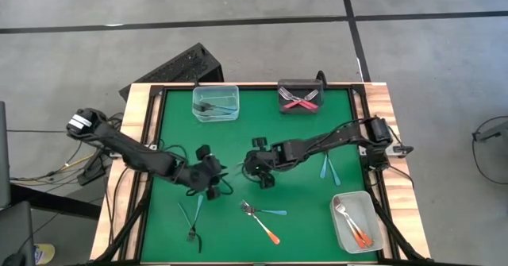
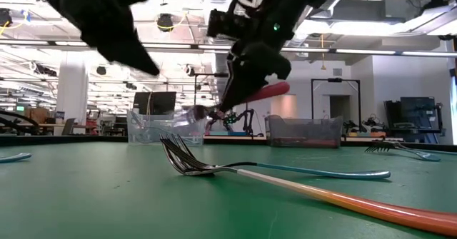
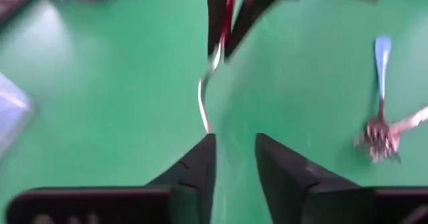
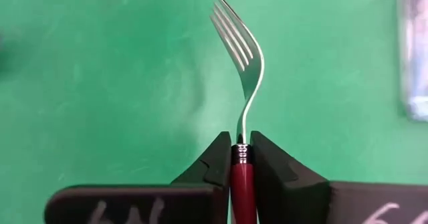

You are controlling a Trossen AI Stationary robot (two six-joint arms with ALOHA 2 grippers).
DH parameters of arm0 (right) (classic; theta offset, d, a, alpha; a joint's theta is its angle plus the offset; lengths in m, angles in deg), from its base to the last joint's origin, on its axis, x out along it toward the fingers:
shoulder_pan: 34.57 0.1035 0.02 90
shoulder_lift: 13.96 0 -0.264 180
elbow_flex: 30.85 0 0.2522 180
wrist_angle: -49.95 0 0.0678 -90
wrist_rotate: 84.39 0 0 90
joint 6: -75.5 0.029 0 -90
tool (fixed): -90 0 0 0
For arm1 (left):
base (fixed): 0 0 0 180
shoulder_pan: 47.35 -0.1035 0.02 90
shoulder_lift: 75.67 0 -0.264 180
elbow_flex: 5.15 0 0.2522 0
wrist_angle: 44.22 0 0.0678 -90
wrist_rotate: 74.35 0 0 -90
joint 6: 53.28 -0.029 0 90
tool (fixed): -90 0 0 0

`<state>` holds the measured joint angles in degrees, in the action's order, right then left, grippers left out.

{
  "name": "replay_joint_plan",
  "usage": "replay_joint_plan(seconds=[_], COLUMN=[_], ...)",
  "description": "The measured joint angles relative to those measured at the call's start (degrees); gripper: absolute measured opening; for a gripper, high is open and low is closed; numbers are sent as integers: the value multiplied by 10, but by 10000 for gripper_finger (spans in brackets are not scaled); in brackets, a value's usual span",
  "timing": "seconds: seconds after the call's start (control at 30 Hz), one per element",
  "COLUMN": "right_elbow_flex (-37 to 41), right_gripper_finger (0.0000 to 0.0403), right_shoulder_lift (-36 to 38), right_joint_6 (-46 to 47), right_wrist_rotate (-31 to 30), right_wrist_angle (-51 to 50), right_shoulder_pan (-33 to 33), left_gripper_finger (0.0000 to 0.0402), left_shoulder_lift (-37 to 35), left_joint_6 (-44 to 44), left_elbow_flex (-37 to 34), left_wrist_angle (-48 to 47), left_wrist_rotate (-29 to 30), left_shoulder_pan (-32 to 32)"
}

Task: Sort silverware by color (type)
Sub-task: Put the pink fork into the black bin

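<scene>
Right hand (image 4: 240,158) is closed on a red fork (image 4: 242,103), pinched right where the red handle meets the metal neck, so the tines stick out in front and the fork is kept from swinging. It is held up off the table (image 1: 254,131), near the middle, prob. so it can be carried over to the dark tub (image 1: 300,96) at the far edge, where other red forks are already kept.

Left hand (image 3: 235,158) is just beside it, w/ fingers a bit apart and nothing seen between them. It is pointed at the same red fork, which can be seen hanging in front of it. It looks like the fork was meant to be passed between the 2 hands, but that is only a guess.

Forks are grouped by color: a blue one is seen in the clear tub (image 1: 215,102) at the far edge, orange ones in the clear tub near the right corner (image 1: 355,221). Still loose on the table: a blue fork (image 1: 264,211) crossed w/ an orange fork (image 1: 262,223) near the front, more blue ones at each side.
</scene>
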<state>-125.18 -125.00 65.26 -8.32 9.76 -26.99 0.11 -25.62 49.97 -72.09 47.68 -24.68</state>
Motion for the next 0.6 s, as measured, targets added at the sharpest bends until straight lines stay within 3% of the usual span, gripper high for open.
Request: replay_joint_plan(seconds=[0.27, 0.6], right_elbow_flex=[131, 279], right_gripper_finger=[50, 53], right_shoulder_lift=[105, 291], right_joint_6=[19, -21], right_wrist_rotate=[3, 4], right_wrist_angle=[79, 158], right_shoulder_pan=[-50, -194], left_gripper_finger=[168, 178], left_shoulder_lift=[-46, -46], left_joint_6=[-3, 97], left_elbow_flex=[0, -40], left_wrist_angle=[-1, -8], left_wrist_rotate=[125, 190], left_shoulder_pan=[83, 127])
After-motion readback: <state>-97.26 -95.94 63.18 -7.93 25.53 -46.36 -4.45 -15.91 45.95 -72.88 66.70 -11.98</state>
